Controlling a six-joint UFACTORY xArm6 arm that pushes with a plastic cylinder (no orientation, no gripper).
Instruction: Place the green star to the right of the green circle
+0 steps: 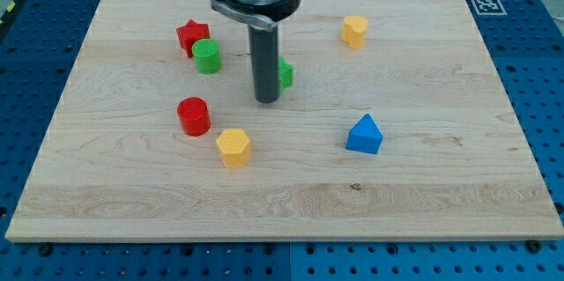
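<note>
Camera view: the green star [285, 73] sits to the view's right of the green circle [208, 55], with a gap between them, and is mostly hidden behind the rod, so its shape is hard to confirm. I judge the task is nearly done or done, since the star already lies on the circle's right. My tip [267, 100] rests on the board [423, 202], touching or just beside the star's left edge. The rod hangs straight down from the view's top. There are no fingers to spread or close.
</note>
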